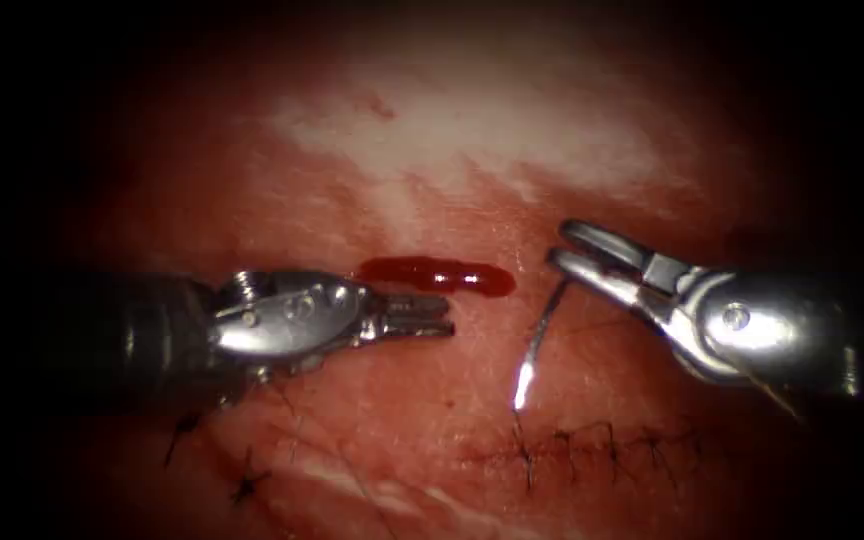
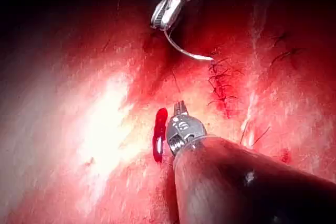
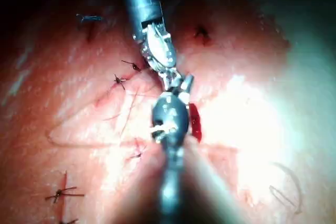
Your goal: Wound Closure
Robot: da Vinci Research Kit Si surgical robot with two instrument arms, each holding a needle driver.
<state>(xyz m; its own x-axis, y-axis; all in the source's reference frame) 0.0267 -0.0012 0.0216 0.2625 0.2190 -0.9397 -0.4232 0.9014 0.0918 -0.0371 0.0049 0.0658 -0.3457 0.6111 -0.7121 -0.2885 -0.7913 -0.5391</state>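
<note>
One curved steel needle (image 1: 540, 340) — gripped by right tool (image 1: 564, 245).

The tissue (image 1: 472, 130) is what carries everything here: pale and glossy toward the back, redder toward the front. A small elongated pool of red fluid (image 1: 437, 274) lies on its surface near the middle. Dark stitches (image 1: 602, 445) cross a closed cut along the front right, and more dark knots (image 1: 247, 485) sit at front left.
</note>
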